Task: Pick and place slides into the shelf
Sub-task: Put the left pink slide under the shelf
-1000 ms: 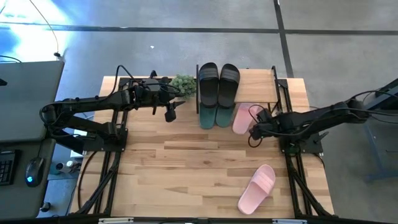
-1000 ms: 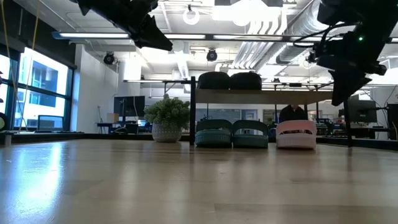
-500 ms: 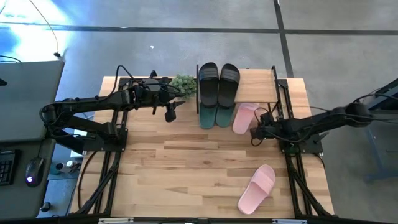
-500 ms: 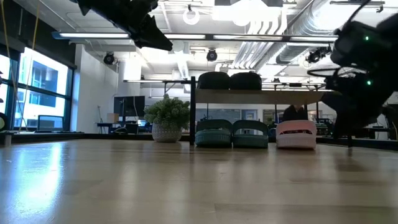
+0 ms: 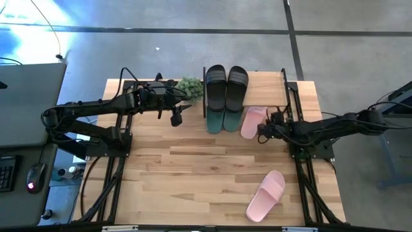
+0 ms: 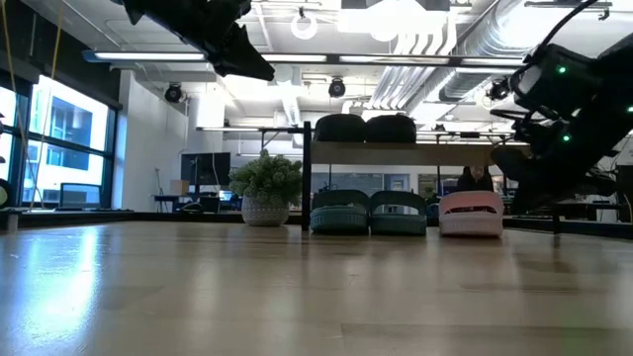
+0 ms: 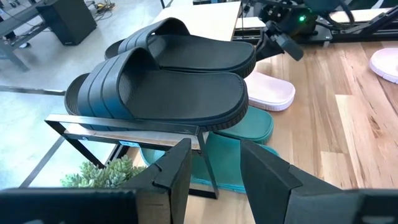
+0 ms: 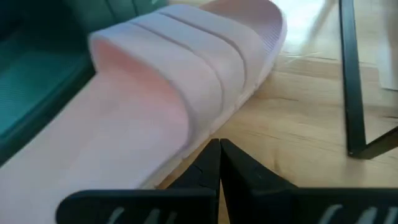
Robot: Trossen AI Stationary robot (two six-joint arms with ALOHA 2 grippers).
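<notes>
Pink loose slide: a pale pink rubber slide sandal (image 5: 266,194) lies alone on the light wooden plank table (image 5: 187,174), near the front edge on the right side, well apart from the rack.
Right gripper: the right gripper (image 5: 261,131) sits low at the outer edge of the second pale pink slide (image 5: 252,121); in the right wrist view its two dark fingers (image 8: 211,168) are pressed together, clenched on nothing, with that slide's (image 8: 155,106) wide ribbed strap just ahead.
Left gripper: the left gripper (image 5: 176,118) hangs above the table beside the small green potted plant (image 5: 190,87); in the left wrist view its fingers (image 7: 180,168) stand apart, released and empty.
Lower level: the teal-green rubber pair (image 5: 223,120) sits side by side under the board, and the second pink slide lies just beside it to the right; the low view shows all three in a row, teal (image 6: 370,213) then pink (image 6: 471,214).
Shelf: the low rack with a light wooden board and thin black metal posts (image 5: 265,89) stands at the table's far edge.
Top board: the black rubber pair (image 5: 226,87) rests on the board's left part, over the teal pair.
</notes>
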